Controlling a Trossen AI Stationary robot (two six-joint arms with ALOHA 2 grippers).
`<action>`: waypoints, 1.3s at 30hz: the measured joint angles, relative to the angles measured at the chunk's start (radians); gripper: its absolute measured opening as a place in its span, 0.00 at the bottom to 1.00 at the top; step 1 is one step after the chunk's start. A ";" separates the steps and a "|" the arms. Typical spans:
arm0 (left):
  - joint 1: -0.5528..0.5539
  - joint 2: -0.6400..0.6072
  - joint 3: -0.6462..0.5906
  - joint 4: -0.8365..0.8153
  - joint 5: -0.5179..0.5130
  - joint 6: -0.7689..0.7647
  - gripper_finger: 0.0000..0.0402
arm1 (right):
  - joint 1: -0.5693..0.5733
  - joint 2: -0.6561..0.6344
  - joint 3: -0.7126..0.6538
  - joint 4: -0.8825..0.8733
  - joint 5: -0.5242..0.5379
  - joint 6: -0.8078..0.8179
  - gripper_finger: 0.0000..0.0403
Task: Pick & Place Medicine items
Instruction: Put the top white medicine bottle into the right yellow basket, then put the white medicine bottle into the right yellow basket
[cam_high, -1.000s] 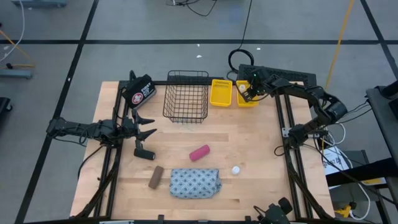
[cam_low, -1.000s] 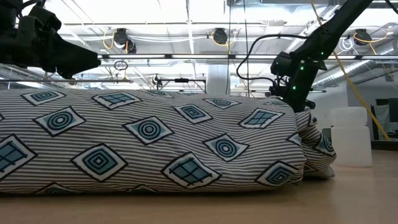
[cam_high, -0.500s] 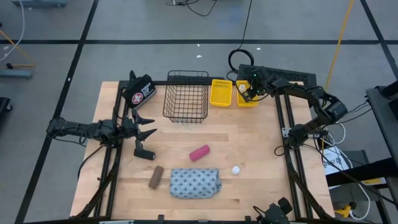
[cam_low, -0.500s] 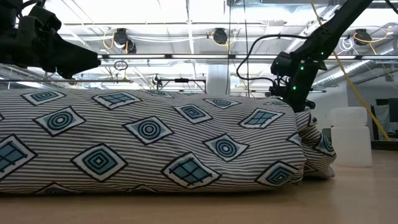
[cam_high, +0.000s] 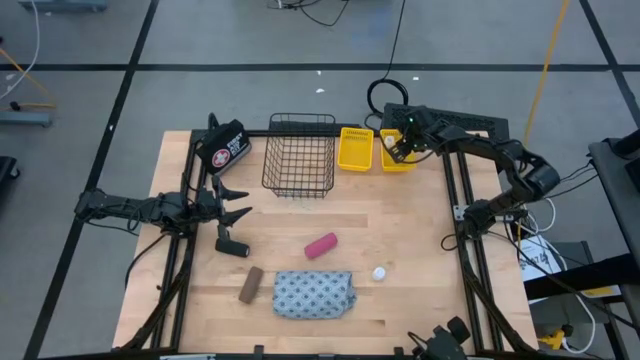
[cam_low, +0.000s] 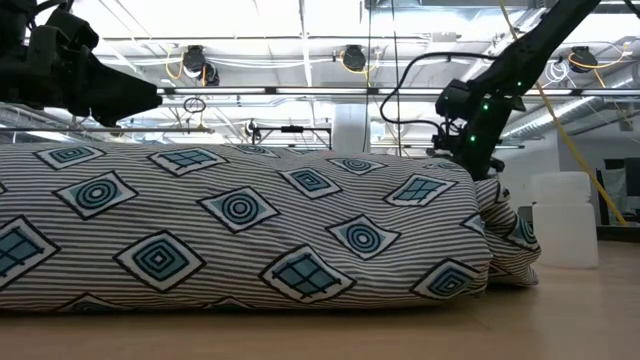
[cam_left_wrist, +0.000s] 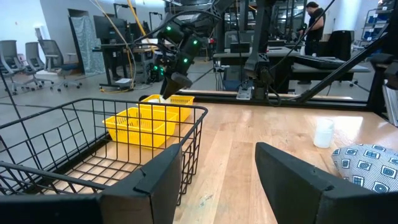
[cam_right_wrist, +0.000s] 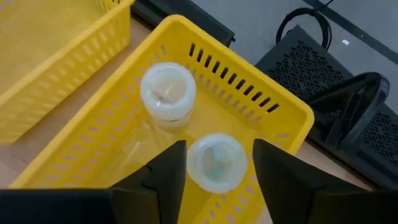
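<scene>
The right gripper (cam_high: 397, 150) hangs over the right-hand yellow bin (cam_high: 396, 162) at the table's far edge, its fingers (cam_right_wrist: 163, 177) spread with a small white bottle (cam_right_wrist: 216, 163) between them; whether the pads actually touch the bottle is hard to tell, as thin gaps seem to show on both sides. A second white bottle (cam_right_wrist: 168, 91) stands upright in the same bin, near the far wall. The bin's slotted rim (cam_right_wrist: 249, 78) lies around both bottles, leaving open floor beside them. A second yellow bin (cam_high: 354, 149) sits just beside it, touching or nearly so, and the black wire basket (cam_high: 299, 154) stands next along the same edge.

The left gripper (cam_high: 233, 203) waits near the table's left edge with its fingers (cam_left_wrist: 155, 180) wide apart, pointing toward the basket.

On the open wood, a third white bottle (cam_high: 379, 273) stands alone toward the near right with clear space all round. The pink roll (cam_high: 320, 246) lies mid-table, apart from everything. The blue-grey patterned pouch (cam_high: 314, 295) rests near the front edge, with the brown bar (cam_high: 250, 284) just to its left. The black handled piece (cam_high: 231, 243) lies close below the left gripper. A black bag with a red-and-white emblem (cam_high: 223, 148) sits at the far left corner.
</scene>
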 joint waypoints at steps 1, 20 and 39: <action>0.000 0.000 0.000 0.000 0.000 0.000 0.53 | 0.000 -0.005 0.000 -0.001 0.000 -0.001 0.44; 0.000 0.000 0.000 0.000 0.000 0.000 0.53 | 0.178 -0.217 0.000 -0.013 -0.158 0.079 0.43; 0.000 0.000 0.000 0.000 0.000 0.000 0.53 | 0.922 -0.237 -0.080 0.482 -0.236 0.183 0.42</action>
